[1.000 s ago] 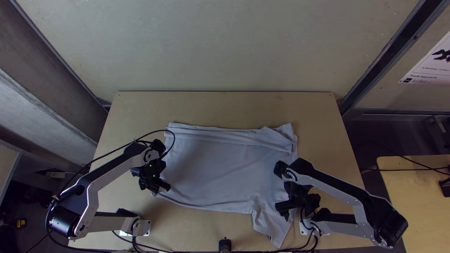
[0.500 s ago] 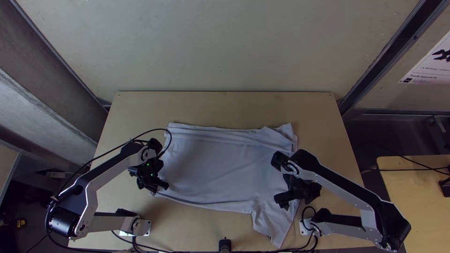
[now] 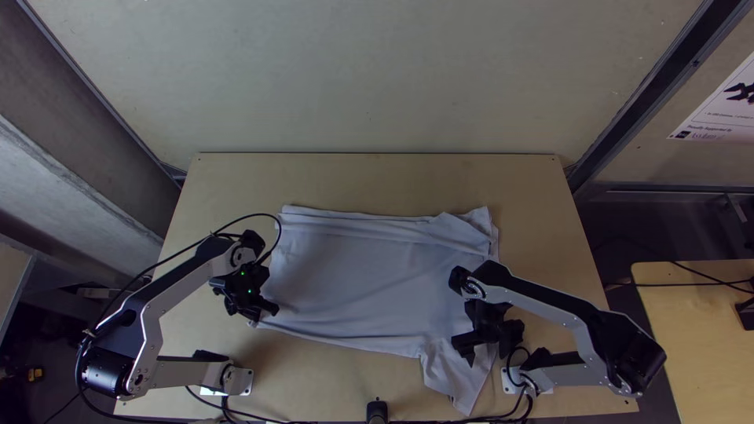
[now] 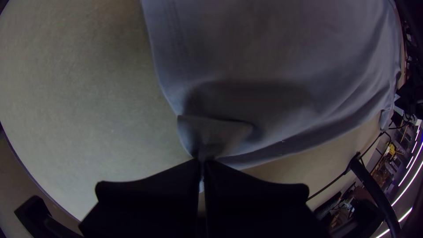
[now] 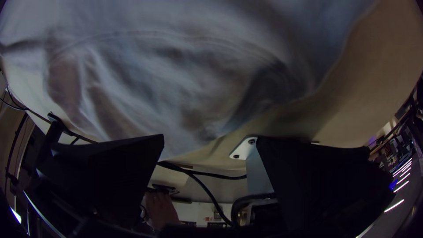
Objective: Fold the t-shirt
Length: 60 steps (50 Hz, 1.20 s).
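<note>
A pale grey-white t-shirt (image 3: 361, 275) lies spread across the middle of the table, with a folded band along its far side and a sleeve (image 3: 455, 377) stretching toward the near edge. My left gripper (image 3: 271, 310) is at the shirt's near left corner. In the left wrist view my left gripper (image 4: 202, 163) is shut on that corner of the t-shirt (image 4: 273, 57), a small flap turned over beside the fingertips. Over the sleeve's right part is my right gripper (image 3: 465, 353). In the right wrist view my right gripper (image 5: 210, 139) stands open, the wrinkled sleeve (image 5: 154, 88) beyond its fingers.
Bare wooden table (image 3: 369, 180) surrounds the shirt on its far side. Black cables (image 3: 267, 418) run along the near edge by a small dark post (image 3: 377, 410). A person's hand (image 5: 161, 209) shows low in the right wrist view.
My left gripper has shifted slightly left. My right gripper went a little up the picture, then back down and left, staying over the sleeve area. The shirt lies nearly unchanged.
</note>
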### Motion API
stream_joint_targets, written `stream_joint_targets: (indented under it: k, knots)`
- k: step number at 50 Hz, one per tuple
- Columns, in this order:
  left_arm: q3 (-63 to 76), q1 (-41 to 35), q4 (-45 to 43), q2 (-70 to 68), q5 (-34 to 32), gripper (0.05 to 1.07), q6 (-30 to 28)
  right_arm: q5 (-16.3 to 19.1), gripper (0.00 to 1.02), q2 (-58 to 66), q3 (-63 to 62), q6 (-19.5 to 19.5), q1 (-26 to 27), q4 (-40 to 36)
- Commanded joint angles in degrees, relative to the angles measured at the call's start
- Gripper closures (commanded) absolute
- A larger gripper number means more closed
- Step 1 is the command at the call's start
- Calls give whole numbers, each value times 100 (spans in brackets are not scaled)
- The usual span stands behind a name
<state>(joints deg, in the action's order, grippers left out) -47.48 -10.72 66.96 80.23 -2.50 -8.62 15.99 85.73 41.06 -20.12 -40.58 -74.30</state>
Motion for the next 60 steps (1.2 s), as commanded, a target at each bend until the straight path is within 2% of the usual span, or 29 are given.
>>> stream_joint_targets:
  k: [1,10,13,21,23,25,27,42,60]
  knots:
    - [55,96,124,-104,-22,105,-192,159,7,137,-265,228,103,162]
    - [29,140,133,-104,-13,105,-228,247,10,664,-485,404,199,566]
    - [11,184,124,-86,-13,105,-254,247,18,761,-537,430,199,759]
    - [-59,228,124,-25,-13,105,-280,159,63,778,-502,430,41,1164]
    - [-77,237,124,-16,-13,105,-280,80,79,734,-467,430,6,1243]
    - [-94,237,133,-16,-13,105,-289,-61,99,673,-414,430,-12,1348]
    - [-112,246,133,-7,-13,105,-289,-157,99,558,-370,386,-3,1375]
    - [-226,395,124,28,-22,105,-342,-175,99,-74,236,342,138,830]
    - [-921,545,116,-16,-101,105,-87,-940,99,-857,948,377,630,320]
